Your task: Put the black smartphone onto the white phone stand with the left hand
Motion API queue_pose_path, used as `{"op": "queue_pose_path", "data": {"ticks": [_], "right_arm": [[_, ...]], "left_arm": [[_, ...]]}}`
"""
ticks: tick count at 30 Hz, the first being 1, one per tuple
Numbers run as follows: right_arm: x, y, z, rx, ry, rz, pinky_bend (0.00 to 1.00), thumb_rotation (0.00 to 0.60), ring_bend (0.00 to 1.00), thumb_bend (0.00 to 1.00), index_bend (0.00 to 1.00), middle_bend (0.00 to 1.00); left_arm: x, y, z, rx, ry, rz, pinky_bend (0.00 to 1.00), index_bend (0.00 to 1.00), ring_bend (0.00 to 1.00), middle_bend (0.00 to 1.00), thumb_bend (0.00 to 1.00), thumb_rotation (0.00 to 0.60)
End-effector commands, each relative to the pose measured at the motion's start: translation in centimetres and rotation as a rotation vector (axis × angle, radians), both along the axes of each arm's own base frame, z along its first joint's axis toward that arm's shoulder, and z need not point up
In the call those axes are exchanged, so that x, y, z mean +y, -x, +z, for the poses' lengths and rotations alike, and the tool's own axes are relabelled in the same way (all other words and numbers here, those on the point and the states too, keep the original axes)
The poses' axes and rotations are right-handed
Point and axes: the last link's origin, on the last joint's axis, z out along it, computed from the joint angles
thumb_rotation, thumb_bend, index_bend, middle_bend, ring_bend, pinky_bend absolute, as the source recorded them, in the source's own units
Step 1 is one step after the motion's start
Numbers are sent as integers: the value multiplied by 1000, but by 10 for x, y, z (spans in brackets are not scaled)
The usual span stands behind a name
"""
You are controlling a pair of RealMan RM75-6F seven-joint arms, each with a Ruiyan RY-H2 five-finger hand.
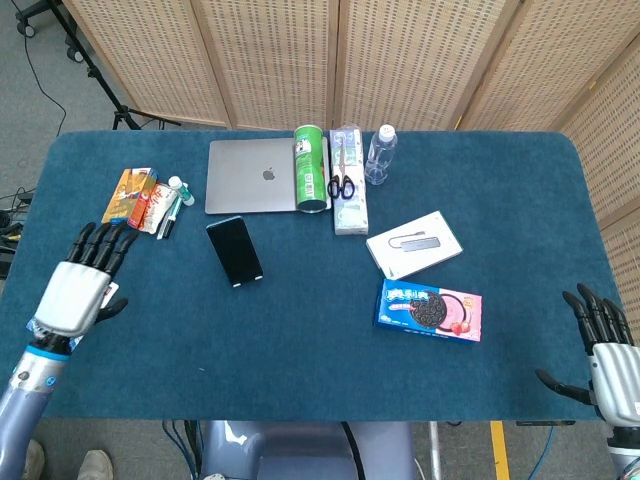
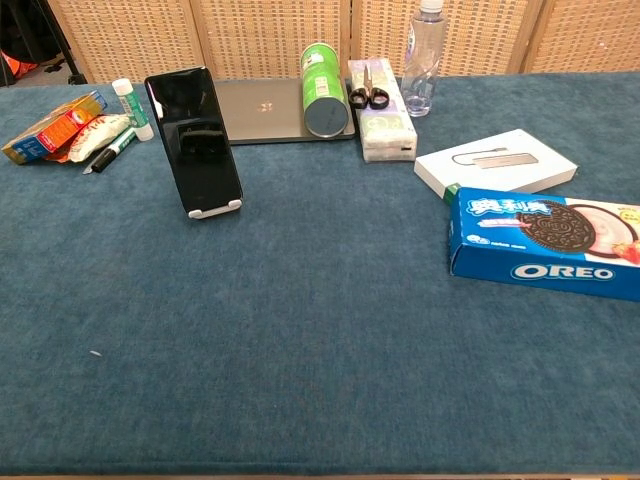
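Observation:
The black smartphone (image 1: 234, 250) (image 2: 194, 139) leans upright on the white phone stand (image 2: 215, 209), whose lip shows under the phone's lower edge. My left hand (image 1: 78, 285) is far off to the left near the table's edge, fingers spread, holding nothing; the chest view does not show it. At the table's front right corner my right hand (image 1: 606, 355) hangs with fingers apart and empty.
A laptop (image 1: 252, 176), a green can (image 1: 311, 168), scissors on a pack (image 1: 346, 182) and a water bottle (image 1: 380, 153) line the back. Snack packs and pens (image 1: 145, 200) lie back left. A white box (image 1: 414, 243) and an Oreo box (image 1: 430, 310) sit right.

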Motion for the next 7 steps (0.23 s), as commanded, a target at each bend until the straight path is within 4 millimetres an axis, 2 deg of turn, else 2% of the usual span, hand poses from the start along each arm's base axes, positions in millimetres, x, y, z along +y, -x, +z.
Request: {"op": "queue_pose_path", "data": {"ticks": [1,7], "right_arm": [[0,0,-1,4,0,0,0,600,0,0,0,0],[1,-1,-3,11,0,0,0,600,0,0,0,0]], "left_arm": [[-35,48,-3,-119,-41,217,12,14,0,0,42,600],[-65,74,-4,-206,-71,336,5,2,0,0,41,600]]}}
